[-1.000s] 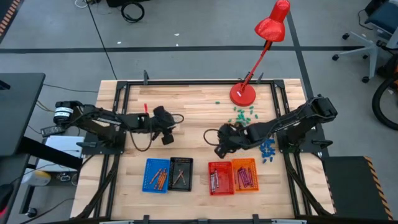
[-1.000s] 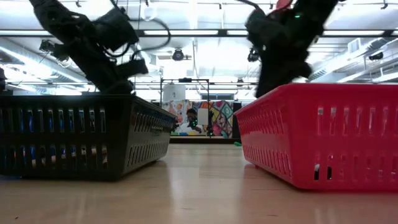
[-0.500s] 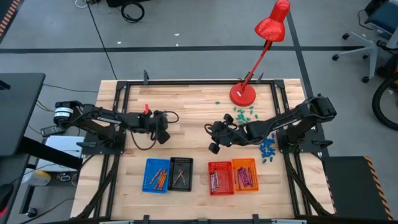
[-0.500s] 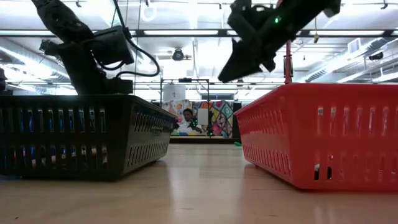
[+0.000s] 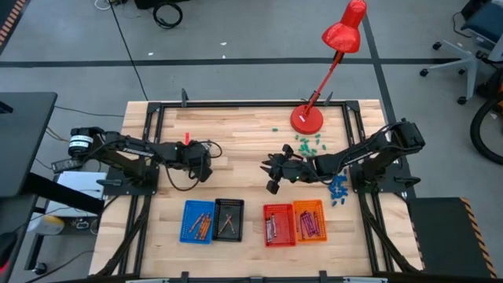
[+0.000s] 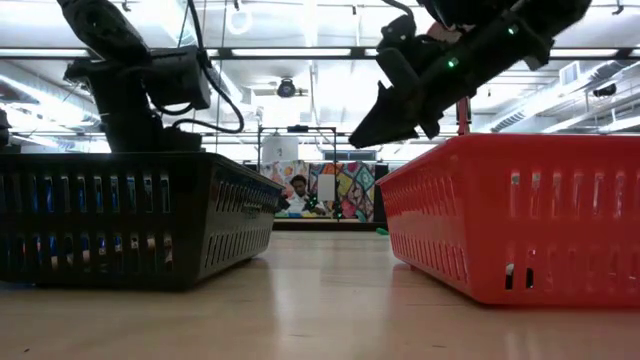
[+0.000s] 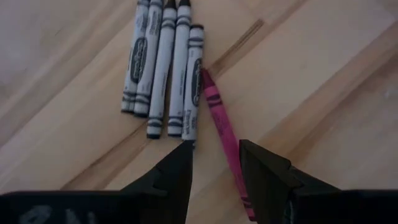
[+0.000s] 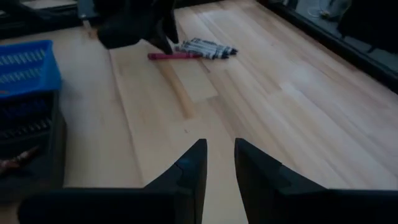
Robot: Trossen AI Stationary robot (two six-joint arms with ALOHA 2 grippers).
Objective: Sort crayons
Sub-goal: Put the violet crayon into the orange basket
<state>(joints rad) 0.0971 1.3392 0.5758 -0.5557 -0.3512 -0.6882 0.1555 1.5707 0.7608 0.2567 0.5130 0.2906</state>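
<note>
Since a second ago: right gripper (image 5: 273, 174) moved away from red basket (image 5: 278, 224), fingers parted, empty. Crayons: magenta crayon (image 7: 222, 129) touching nearest of five grey-white crayons (image 7: 163, 68), flat on bench (image 5: 244, 141). Left gripper (image 7: 214, 167) astride magenta crayon, fingers parted, not clenched.

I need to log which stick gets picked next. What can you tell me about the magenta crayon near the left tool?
The magenta crayon is a thin stick in a paper wrapper with dark printed bands. It lies flat on the bare wooden table, slanted, its far tip meeting the side of the nearest of five grey-white crayons. The left tool hangs over it, fingers open to either side of its near part, not gripping it.
</note>
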